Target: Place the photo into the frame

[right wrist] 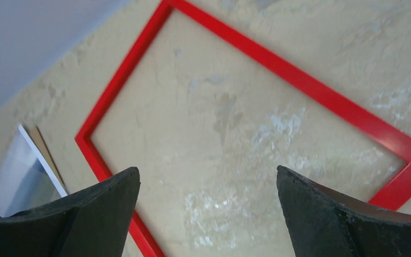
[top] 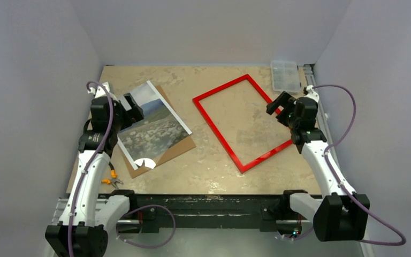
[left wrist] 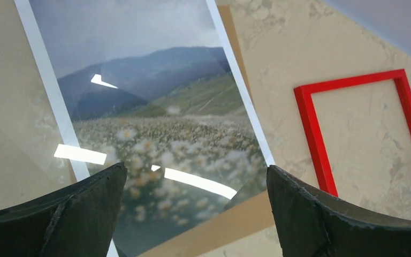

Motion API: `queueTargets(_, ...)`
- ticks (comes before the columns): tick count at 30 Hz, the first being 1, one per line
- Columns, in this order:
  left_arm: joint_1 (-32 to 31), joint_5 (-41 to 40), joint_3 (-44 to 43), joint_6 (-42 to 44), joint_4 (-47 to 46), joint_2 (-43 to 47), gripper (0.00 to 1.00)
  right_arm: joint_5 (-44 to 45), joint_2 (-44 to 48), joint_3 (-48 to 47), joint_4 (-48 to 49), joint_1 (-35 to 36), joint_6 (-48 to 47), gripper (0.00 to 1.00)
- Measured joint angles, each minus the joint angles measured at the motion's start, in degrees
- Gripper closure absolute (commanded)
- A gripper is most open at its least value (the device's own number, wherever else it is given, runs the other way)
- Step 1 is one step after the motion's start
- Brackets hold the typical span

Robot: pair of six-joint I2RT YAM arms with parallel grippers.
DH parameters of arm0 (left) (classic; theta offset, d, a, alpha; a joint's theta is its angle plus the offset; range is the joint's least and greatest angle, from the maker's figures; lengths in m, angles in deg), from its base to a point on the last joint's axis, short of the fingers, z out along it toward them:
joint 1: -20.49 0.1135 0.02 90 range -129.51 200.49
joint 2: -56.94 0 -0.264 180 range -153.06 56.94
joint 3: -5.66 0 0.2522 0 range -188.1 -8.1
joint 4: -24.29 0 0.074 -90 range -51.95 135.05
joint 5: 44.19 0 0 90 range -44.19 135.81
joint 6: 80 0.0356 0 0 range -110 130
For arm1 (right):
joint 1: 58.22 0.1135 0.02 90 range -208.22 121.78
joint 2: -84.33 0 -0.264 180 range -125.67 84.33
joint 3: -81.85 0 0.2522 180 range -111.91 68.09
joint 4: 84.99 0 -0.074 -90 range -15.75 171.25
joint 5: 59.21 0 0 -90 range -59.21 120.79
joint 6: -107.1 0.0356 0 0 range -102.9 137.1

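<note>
At the left gripper (left wrist: pixel 195 171), released: jaws spread wide, nothing between them, raised above the photo (left wrist: pixel 155 107) and clear of its surface. Just past the dark fingers (left wrist: pixel 75 214), lying print side up: grey-blue sky, dark hills, pale speckled ground, a thin white border, streaks of glare across the gloss. Underneath, resting on a brown backing board (left wrist: pixel 230 225), with the brown edge poking out along the photo's right side and near corner. Both on the left half of the table (top: pixel 214 166), turned at a slant. At the right gripper (right wrist: pixel 207 171), the same: wide apart and empty, raised over the frame (right wrist: pixel 299 83). Below it, lying flat on the right half of the table, red face up, also at a slant, mottled beige showing through the opening. Well apart from the photo, bare tabletop between them. Further out, in the far right corner, a clear plastic box (top: pixel 284 76); beside the left arm near the front edge, a small orange-handled tool (top: pixel 111 178).
</note>
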Motion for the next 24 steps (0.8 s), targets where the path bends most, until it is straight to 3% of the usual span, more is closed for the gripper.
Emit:
queueTargets(5, 0.4, 1.6, 0.9, -1.5, 3.4, 3.8, 0.0, -2.5, -3.7, -2.0, -7.4, 4.5, -2.6, 0.02)
queueTargets(11, 0.4, 8.9, -0.4, -1.0, 4.7, 6.2, 0.0, -3.0, -9.9, -6.3, -11.5, 16.0, -6.9, 0.02)
queueTargets(19, 0.4, 18.9, -4.4, -1.0, 6.1, 5.9, 0.0, 1.6, -20.4, -13.4, -14.7, 32.2, -15.0, 0.14)
queueTargets(24, 0.4, 22.3, -6.3, -1.6, 6.4, 7.0, 0.0, 4.1, -28.2, -15.5, -15.4, 37.4, -17.7, 0.24)
